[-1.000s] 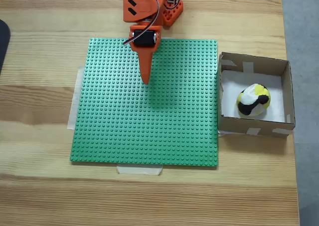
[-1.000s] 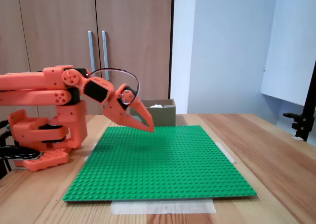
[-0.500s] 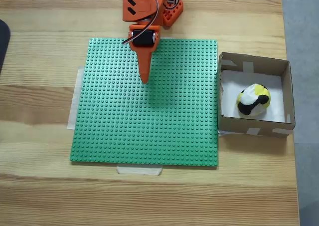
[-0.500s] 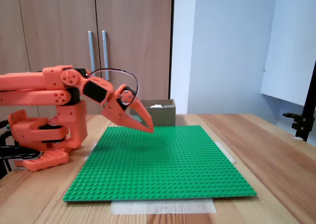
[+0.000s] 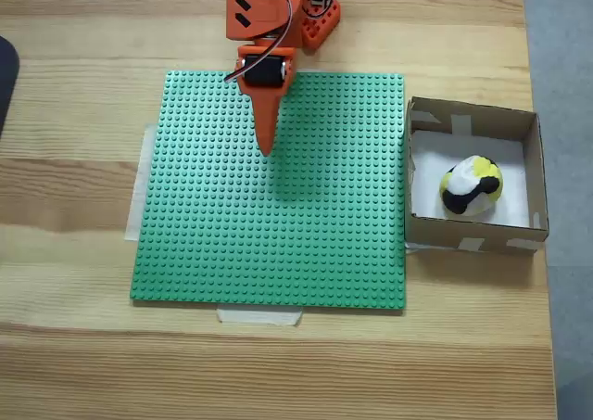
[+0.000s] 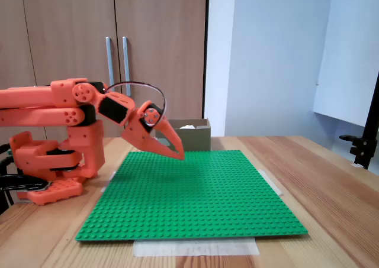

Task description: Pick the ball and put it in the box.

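The white, black and yellow ball lies inside the brown cardboard box at the right of a fixed view from above. In a fixed view from the side the box stands behind the green plate, with a bit of white showing over its rim. My orange gripper is shut with nothing in it. It hangs above the upper middle of the green baseplate, far left of the box. From the side the gripper points down and to the right, a little above the plate.
The studded green baseplate is taped to the wooden table. The arm's orange base stands at the plate's far edge. A dark object pokes in at the left edge. Wooden cabinet doors stand behind.
The gripper has drawn back slightly toward the arm's base and a touch to the left. Ball and box have not moved.
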Controlling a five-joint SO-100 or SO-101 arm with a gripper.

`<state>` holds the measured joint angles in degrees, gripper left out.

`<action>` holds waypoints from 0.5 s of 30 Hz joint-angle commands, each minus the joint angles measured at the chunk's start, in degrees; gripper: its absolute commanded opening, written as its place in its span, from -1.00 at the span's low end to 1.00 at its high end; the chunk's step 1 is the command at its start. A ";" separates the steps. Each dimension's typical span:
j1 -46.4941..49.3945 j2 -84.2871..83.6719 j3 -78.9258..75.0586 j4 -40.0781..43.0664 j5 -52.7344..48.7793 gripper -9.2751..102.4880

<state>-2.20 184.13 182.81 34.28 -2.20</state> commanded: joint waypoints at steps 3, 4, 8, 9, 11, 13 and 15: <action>0.18 0.53 2.29 -0.09 0.53 -0.85; 0.18 0.53 2.29 -0.09 0.53 -0.85; 0.18 0.53 2.29 -0.09 0.44 -0.85; 0.18 0.53 2.37 -0.26 0.44 -0.85; 0.18 0.53 2.37 -0.26 0.26 -0.85; 0.18 0.53 2.37 -0.26 0.26 -0.85; 0.18 0.53 2.55 -0.97 -0.53 -0.85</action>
<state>-2.46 184.13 182.81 34.28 -2.11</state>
